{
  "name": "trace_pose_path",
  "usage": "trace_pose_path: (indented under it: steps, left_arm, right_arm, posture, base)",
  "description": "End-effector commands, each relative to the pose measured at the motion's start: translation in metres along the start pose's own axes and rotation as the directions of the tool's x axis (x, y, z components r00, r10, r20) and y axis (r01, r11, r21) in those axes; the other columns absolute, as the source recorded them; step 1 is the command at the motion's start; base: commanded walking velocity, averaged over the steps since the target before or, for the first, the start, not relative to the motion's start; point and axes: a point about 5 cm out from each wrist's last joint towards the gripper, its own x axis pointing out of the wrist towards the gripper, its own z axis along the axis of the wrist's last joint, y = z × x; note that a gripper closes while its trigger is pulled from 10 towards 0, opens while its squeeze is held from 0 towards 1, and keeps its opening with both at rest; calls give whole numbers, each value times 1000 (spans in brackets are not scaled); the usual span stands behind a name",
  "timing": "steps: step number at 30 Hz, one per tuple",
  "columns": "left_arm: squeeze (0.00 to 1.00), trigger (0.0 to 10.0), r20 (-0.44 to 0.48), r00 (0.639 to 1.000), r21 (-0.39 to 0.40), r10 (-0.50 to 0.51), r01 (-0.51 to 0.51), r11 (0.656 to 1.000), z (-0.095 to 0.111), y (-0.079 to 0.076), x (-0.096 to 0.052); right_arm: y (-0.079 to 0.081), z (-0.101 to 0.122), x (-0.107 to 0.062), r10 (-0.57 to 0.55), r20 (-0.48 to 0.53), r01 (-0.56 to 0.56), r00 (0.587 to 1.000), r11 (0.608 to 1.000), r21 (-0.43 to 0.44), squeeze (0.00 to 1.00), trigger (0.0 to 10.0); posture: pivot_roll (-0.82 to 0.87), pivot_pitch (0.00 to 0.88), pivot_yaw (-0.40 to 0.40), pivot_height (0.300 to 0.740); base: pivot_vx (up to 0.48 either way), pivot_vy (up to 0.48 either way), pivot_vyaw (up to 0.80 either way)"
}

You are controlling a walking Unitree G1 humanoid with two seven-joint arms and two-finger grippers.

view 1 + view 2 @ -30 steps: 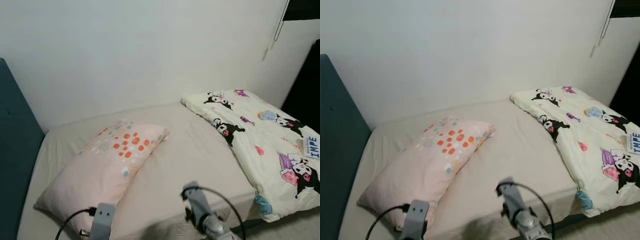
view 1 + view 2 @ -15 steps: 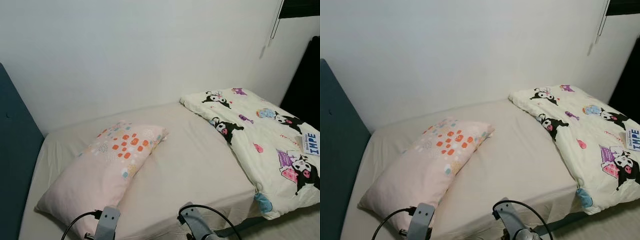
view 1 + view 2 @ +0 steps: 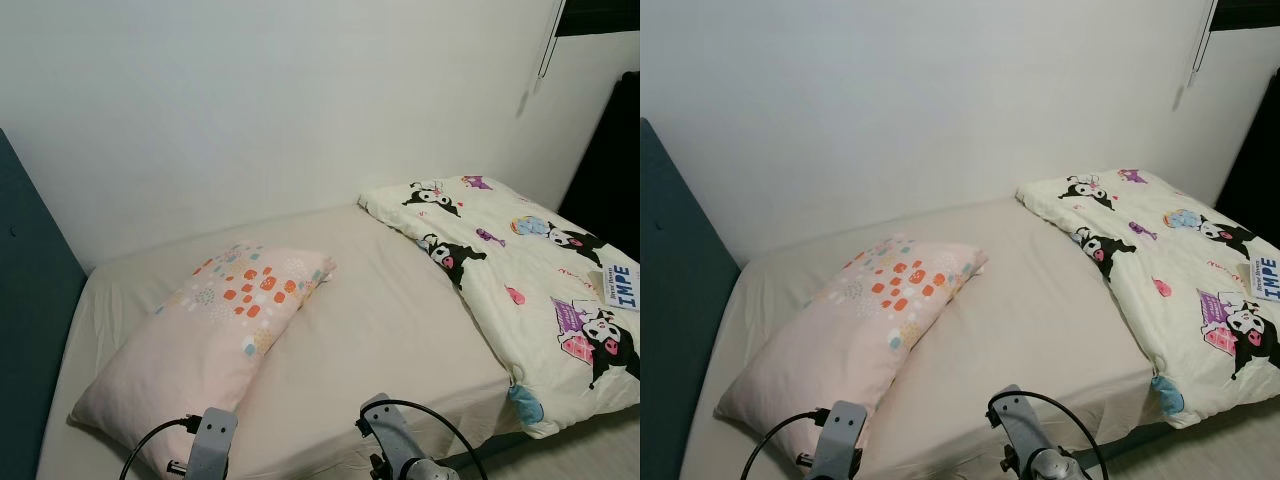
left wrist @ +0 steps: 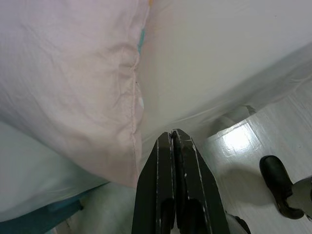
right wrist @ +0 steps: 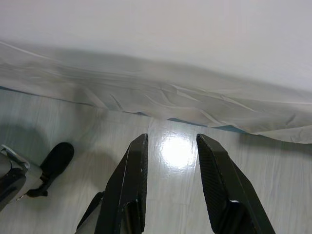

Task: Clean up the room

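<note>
Printed tag on the cream cartoon-print quilt [image 3: 520, 280], at its far-right edge: bold blue letters "IMPE" on white label [image 3: 621, 286], smaller line above illegible. No other readable writing.

Landmark: bed with pale beige fitted sheet [image 3: 390, 330]. Set against plain white wall [image 3: 280, 100]; dark teal padded headboard [image 3: 675, 300] at its left end.

Pale pink pillow with orange, teal and grey patches [image 3: 215, 340] lying diagonally on left half of bed, patterned end toward the wall, plain end toward the near edge. Quilt spread over right half of bed, black-and-white cartoon figures across it, lower corner hanging past the near edge. Bare sheet between pillow and quilt; the two well apart.

Left gripper [image 4: 172, 139]: black fingers pressed together, nothing between them. Tip held just off the near edge of bed, close to the seamed lower corner of the pillow, not touching it as far as visible. Silver left wrist mount with black cable [image 3: 212, 440] below the pillow's near end in the head views.

Right gripper [image 5: 171, 146]: fingers spread, gap empty. Pointing down at glossy pale floor [image 5: 175, 156] just beside the bed's near edge, where the sheet hangs in wrinkles. Quilt and pillow both away from these fingers. Black robot foot [image 5: 53, 163] on floor nearby.
</note>
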Motion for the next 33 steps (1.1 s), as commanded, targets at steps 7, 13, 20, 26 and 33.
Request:
trace_pose_path:
  steps: [7, 13, 20, 26, 33]
  left_arm:
    - [0, 10000, 8, 1000, -8, 7, -7, 1000, -1, -1, -1]
    - [0, 10000, 11, 1000, -12, 7, -7, 1000, -1, -2, -1]
    - [0, 10000, 15, 1000, -12, 3, -3, 1000, 0, -2, -1]
    - [0, 10000, 18, 1000, -11, 8, -8, 1000, 0, -1, -1]
    - [0, 10000, 22, 1000, -17, 17, -17, 1000, -2, -1, -3]
  right_arm:
    - [-6, 13, 0, 30, 50, -31, 998, 999, 23, 0, 10000]
    - [-10, 24, 0, 76, 84, -81, 994, 994, 67, 0, 10000]
    - [-12, 47, -3, 155, 213, -162, 965, 987, 14, 0, 10000]
    - [-11, 49, -6, 162, 296, -198, 941, 975, 98, 0, 10000]
    - [-7, 58, -8, 235, 339, -313, 911, 929, 196, 0, 10000]
  posture:
    - [-70, 0, -4, 738]
    - [-70, 0, -8, 738]
    - [-71, 0, 3, 738]
    - [-47, 0, -14, 738]
    - [-39, 0, -14, 738]
  base:
    - [0, 0, 0]
    - [0, 0, 0]
    - [0, 0, 0]
    - [0, 0, 0]
    - [0, 0, 0]
